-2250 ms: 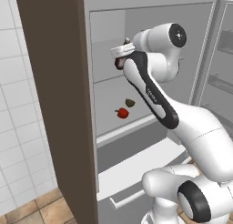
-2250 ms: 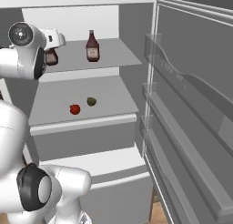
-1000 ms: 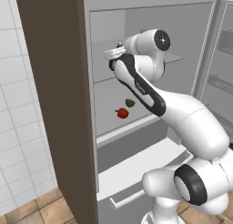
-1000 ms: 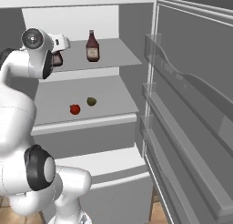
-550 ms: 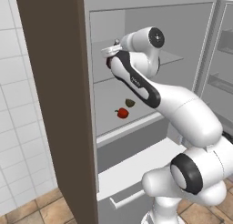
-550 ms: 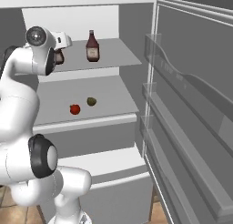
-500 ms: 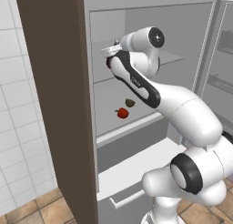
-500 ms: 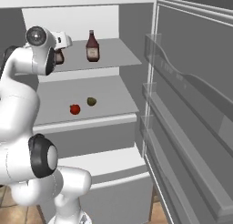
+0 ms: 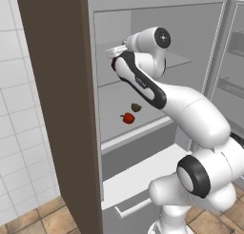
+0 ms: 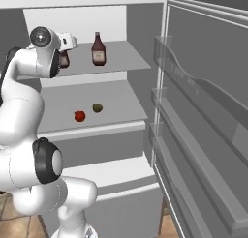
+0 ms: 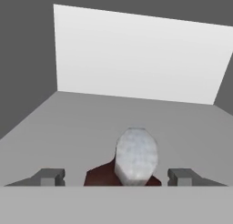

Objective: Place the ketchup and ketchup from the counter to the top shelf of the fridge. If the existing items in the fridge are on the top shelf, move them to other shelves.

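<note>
- In the left base view, a white tiled wall (image 9: pixel 19 133) and a brown tile floor (image 9: pixel 43 219) are seen beside the fridge (image 9: pixel 62 109), whose dark brown side panel stands at the left. The white arm is reached into the fridge at the level of the top shelf (image 9: pixel 178 62). On the lower shelf (image 9: pixel 114 119), a small red fruit (image 9: pixel 127 118) and an olive-brown fruit (image 9: pixel 136 107) are seen near each other. The gripper is hidden behind the arm here.
- In the right base view, the pale grey fridge interior is shown with the open door (image 10: pixel 203 135) at the right. 1 ketchup bottle (image 10: pixel 98 49) is stood upright on the top shelf, apart from the arm. A 2nd ketchup bottle (image 10: pixel 63 59) is seen on the same shelf, just beside the robot's hand and partly hidden by it. The 2 fruits are lain on the shelf below.
- In the hand view, the grey shelf and pale back wall (image 11: pixel 136 54) are shown. The gripper (image 11: pixel 116 176) is spread wide, and the 2 fingertips (image 11: pixel 48 176) are kept apart from the bottle, whose pale cap (image 11: pixel 136 155) is seen between them.
</note>
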You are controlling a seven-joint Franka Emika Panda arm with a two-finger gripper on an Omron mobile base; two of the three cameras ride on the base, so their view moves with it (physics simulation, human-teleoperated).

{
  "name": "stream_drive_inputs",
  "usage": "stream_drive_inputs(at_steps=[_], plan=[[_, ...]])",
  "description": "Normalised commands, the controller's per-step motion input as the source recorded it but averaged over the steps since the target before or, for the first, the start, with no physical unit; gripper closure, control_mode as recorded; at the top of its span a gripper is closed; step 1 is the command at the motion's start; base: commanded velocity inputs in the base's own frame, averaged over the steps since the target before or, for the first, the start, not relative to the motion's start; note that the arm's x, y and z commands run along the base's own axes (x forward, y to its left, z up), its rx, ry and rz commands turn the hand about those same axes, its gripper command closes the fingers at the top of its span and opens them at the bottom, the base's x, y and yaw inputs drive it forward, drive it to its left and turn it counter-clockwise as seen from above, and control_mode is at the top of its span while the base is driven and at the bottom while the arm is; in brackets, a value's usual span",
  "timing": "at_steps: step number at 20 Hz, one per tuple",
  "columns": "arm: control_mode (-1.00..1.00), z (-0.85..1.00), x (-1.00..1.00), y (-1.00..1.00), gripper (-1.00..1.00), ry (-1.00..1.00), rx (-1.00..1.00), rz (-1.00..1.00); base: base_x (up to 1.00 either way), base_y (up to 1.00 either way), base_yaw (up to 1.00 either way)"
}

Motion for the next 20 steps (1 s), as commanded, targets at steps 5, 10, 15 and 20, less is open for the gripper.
stream_drive_inputs(at_steps=[5,10,15,20], plan=[[-1.0,0.0,0.07,0.0,-1.0,0.0,0.0,0.0,0.0,0.0,0.0],[-1.0,0.0,0.04,0.0,-1.0,0.0,0.0,0.0,0.0,0.0,0.0],[-1.0,0.0,0.04,0.01,-1.0,0.0,0.0,0.0,0.0,0.0,0.0],[-1.0,0.0,0.1,0.06,-1.0,0.0,0.0,-0.01,0.0,0.0,0.0]])
